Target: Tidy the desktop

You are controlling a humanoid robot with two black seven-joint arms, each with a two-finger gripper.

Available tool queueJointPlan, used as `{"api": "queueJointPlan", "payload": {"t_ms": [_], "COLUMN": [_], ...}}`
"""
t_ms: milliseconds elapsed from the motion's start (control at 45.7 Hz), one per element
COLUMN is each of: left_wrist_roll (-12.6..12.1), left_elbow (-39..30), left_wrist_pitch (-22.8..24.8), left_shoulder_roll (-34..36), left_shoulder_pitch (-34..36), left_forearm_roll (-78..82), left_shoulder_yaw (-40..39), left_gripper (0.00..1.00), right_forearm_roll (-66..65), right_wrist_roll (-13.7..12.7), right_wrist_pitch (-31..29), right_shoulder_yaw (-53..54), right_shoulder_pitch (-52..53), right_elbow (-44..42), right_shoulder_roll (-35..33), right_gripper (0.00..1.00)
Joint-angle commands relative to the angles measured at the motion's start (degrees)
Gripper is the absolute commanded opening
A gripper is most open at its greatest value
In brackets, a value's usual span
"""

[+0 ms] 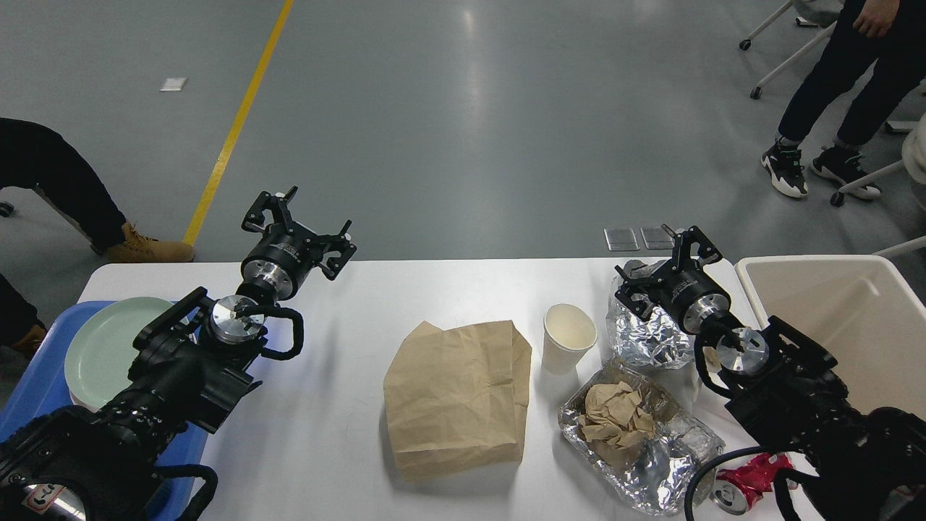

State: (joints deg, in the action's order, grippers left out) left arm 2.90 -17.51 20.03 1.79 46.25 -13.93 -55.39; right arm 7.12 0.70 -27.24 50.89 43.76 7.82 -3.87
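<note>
The white desktop [448,289] spans the view. On it lie a crumpled brown paper bag [457,394], a white paper cup [569,337], a ball of foil [647,334], a foil tray [640,441] with crumpled brown paper in it, and a crushed red can [749,481] at the front right. My left gripper [296,224] hangs open and empty above the desktop's far left edge. My right gripper [662,264] stands open over the foil ball, with nothing between its fingers.
A blue tray [40,376] at the left holds a pale green plate [101,344], partly hidden by my left arm. A beige bin [846,325] stands at the right. People's legs show on the floor at far left and top right.
</note>
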Motion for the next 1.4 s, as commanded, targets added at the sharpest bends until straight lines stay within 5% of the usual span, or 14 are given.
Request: {"api": "queueJointPlan", "payload": {"t_ms": [0,131,416,723,898,1161,1380], "left_wrist_roll": [0.3,1.4,13.5,14.3,19.7,19.6,19.3], "left_elbow": [1.3,1.7,1.7,1.6,1.5,1.4,1.4], "left_wrist_pitch": [-0.1,-0.2,0.2,2.3,2.6,8.7,9.2], "left_shoulder_roll": [-0.6,-1.9,-3.8,-3.6,-3.9,-3.8,-3.7], "left_shoulder_pitch": [0.2,0.2,-0.3,-1.5,-1.9,-4.1,-4.1], "left_forearm_roll": [0.0,0.0,0.1,0.3,0.5,0.7,0.7], "left_shoulder_yaw": [-1.6,-4.0,-4.8,-4.6,-3.6,-3.6,-3.5], "left_gripper": [0.97,0.97,0.97,0.97,0.97,0.97,0.97], "right_forearm_roll": [0.0,0.0,0.0,0.0,0.0,0.0,0.0], "right_wrist_roll": [0.0,0.0,0.0,0.0,0.0,0.0,0.0], "right_wrist_pitch": [0.0,0.0,0.0,0.0,0.0,0.0,0.0], "right_shoulder_yaw": [0.0,0.0,0.0,0.0,0.0,0.0,0.0], "right_shoulder_pitch": [0.0,0.0,0.0,0.0,0.0,0.0,0.0], "right_elbow": [0.0,0.0,0.0,0.0,0.0,0.0,0.0], "right_shoulder_roll": [0.0,0.0,0.0,0.0,0.0,0.0,0.0], "right_gripper": [1.00,1.00,1.00,1.00,1.00,1.00,1.00]}}
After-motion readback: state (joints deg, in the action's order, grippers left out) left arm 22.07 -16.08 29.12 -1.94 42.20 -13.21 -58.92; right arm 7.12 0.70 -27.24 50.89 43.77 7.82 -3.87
